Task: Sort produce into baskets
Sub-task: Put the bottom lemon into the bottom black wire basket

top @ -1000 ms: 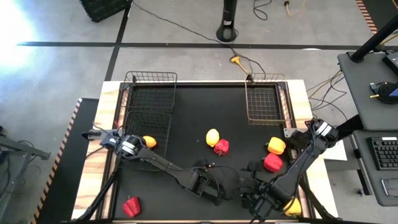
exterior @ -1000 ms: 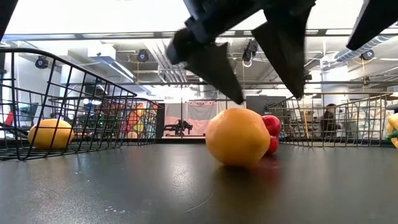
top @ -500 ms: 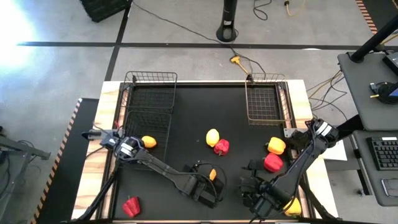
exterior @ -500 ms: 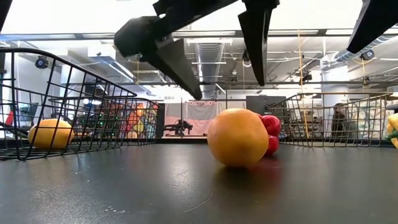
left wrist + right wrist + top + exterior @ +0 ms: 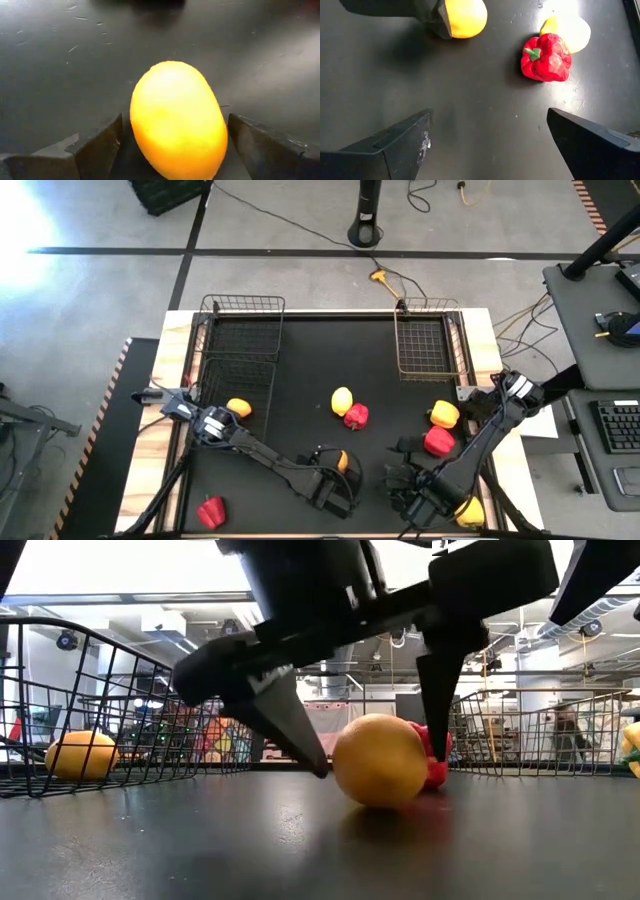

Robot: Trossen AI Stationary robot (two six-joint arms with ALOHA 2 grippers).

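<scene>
A smooth yellow-orange lemon point(image 5: 177, 120) lies on the black table near its front edge; it also shows in the high view point(image 5: 342, 461) and the low view point(image 5: 380, 760). My left gripper point(image 5: 175, 145) is open and lowered over it, one finger on each side, fingertips point(image 5: 318, 768) at about its mid-height. I see no touch. My right gripper point(image 5: 400, 488) is open and empty, just right of it above the table. Another lemon point(image 5: 239, 408) lies in the near left basket point(image 5: 235, 385). The far left basket point(image 5: 243, 330) and the right basket point(image 5: 425, 345) hold nothing.
A yellow lemon point(image 5: 342, 400) and a red pepper point(image 5: 355, 417) lie together at mid-table. A yellow pepper point(image 5: 444, 414) and a red pepper point(image 5: 438, 441) lie at the right. A yellow piece point(image 5: 470, 512) lies under the right arm. A red pepper point(image 5: 210, 511) lies at the front left.
My left gripper has come down from above the lemon until its fingertips are at about its mid-height on either side of it. The lemon has stayed where it was. My right gripper has kept still.
</scene>
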